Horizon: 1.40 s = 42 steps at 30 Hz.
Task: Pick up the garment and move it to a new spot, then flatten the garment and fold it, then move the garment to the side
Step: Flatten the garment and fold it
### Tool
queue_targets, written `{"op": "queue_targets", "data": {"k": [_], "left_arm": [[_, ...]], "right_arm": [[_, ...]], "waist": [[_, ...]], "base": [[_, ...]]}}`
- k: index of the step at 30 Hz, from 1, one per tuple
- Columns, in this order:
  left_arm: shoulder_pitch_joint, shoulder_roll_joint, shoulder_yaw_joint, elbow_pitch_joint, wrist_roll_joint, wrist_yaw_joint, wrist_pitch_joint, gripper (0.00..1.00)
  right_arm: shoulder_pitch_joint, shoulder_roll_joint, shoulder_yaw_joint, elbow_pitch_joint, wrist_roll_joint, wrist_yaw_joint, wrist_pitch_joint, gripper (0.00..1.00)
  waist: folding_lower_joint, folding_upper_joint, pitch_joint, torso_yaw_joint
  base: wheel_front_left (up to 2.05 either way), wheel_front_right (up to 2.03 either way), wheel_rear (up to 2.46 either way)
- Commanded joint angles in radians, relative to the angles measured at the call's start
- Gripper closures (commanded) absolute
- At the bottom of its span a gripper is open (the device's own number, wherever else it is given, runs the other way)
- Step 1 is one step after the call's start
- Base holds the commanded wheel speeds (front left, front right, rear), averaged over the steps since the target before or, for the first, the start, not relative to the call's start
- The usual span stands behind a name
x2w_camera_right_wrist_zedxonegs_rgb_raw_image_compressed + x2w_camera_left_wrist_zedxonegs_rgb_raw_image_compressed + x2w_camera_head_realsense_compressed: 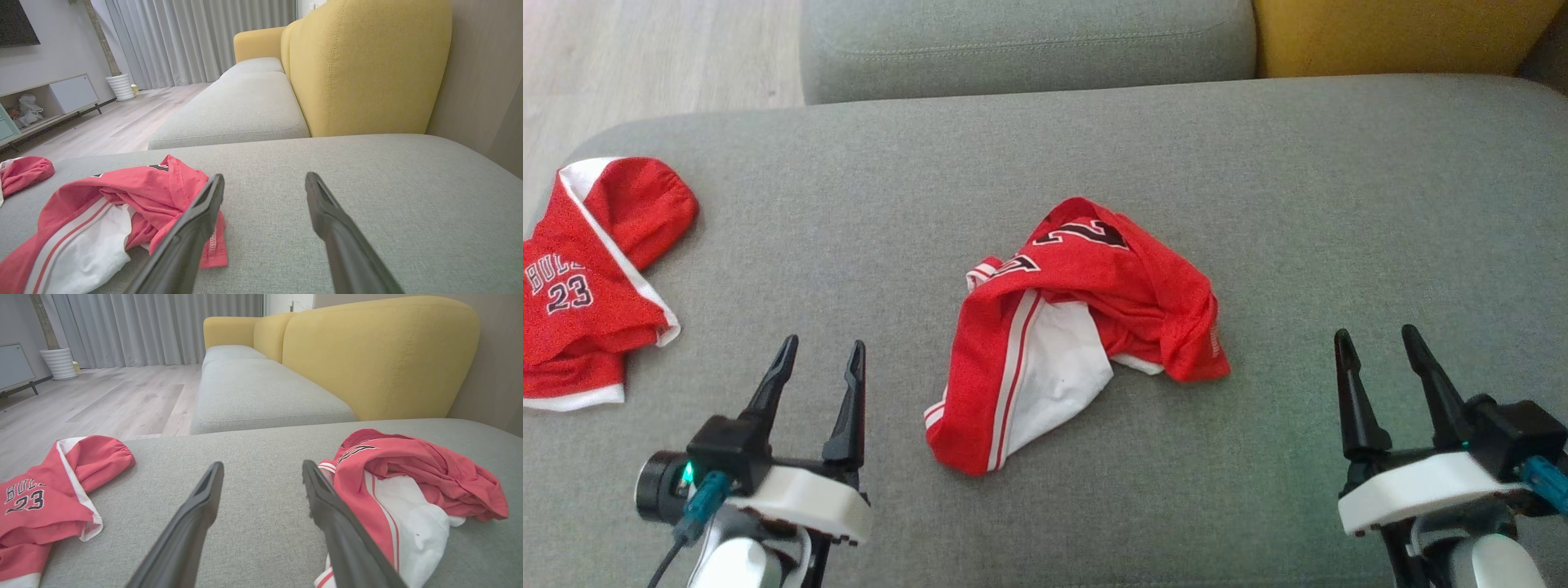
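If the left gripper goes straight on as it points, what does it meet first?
Probably bare grey cushion. The left gripper points just left of the crumpled jersey; its right finger might graze it, depth unclear.

The crumpled jersey (pixel 1086 327) lies on the seat cushion (pixel 1258 204). The second jersey (pixel 588 286) lies well to its left. The left gripper (pixel 822 345) is near its front-left, the right gripper (pixel 1375 333) apart at its right.

Grey cushion (pixel 1258 204) — crumpled garment (pixel 1086 327) centre, jersey (pixel 588 286) left.
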Motion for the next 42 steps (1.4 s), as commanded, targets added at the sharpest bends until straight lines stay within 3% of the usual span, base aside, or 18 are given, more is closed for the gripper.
{"op": "queue_targets", "data": {"k": [1, 23, 33, 39, 40, 41, 42], "left_arm": [[-0.034, 0.026, 0.038, -0.037, -0.004, 0.008, -0.002, 0.0], [-0.057, 0.033, 0.019, -0.052, 0.0, 0.026, -0.002, 0.0], [-0.134, 0.003, -0.013, -0.044, 0.013, 0.015, -0.006, 0.0], [-0.178, -0.022, -0.023, -0.031, 0.019, 0.006, -0.011, 0.0], [-0.183, -0.025, -0.024, -0.029, 0.021, 0.005, -0.012, 0.0], [-0.187, -0.027, -0.024, -0.028, 0.022, 0.004, -0.012, 0.0], [-0.19, -0.028, -0.023, -0.026, 0.023, 0.004, -0.013, 0.0]], "right_arm": [[-0.024, -0.004, 0.026, -0.04, 0.008, 0.008, 0.003, 0.0], [-0.044, -0.004, 0.052, -0.014, 0.012, 0.008, 0.004, 0.0], [-0.109, -0.004, 0.221, 0.123, -0.025, 0.008, 0.032, 0.0], [-0.158, -0.004, 0.229, 0.214, -0.094, 0.008, 0.019, 0.0], [-0.165, -0.004, 0.223, 0.221, -0.098, 0.008, 0.014, 0.64], [-0.171, -0.004, 0.22, 0.225, -0.099, 0.008, 0.01, 1.0], [-0.175, -0.004, 0.217, 0.225, -0.096, 0.008, 0.005, 1.0]], "waist": [[0.0, 0.0, 0.002, -0.001], [0.0, 0.0, 0.029, 0.021], [0.0, 0.0, 0.101, 0.089], [0.0, 0.0, 0.139, 0.12], [0.0, 0.0, 0.143, 0.122], [0.0, 0.0, 0.147, 0.122], [0.0, 0.0, 0.149, 0.122]], "base": [[0.0, 0.0, 0.0], [0.0, 0.0, 0.0], [0.0, 0.0, 0.0], [0.0, 0.0, 0.0], [0.0, 0.0, 0.0], [0.0, 0.0, 0.0], [0.0, 0.0, 0.0]]}}
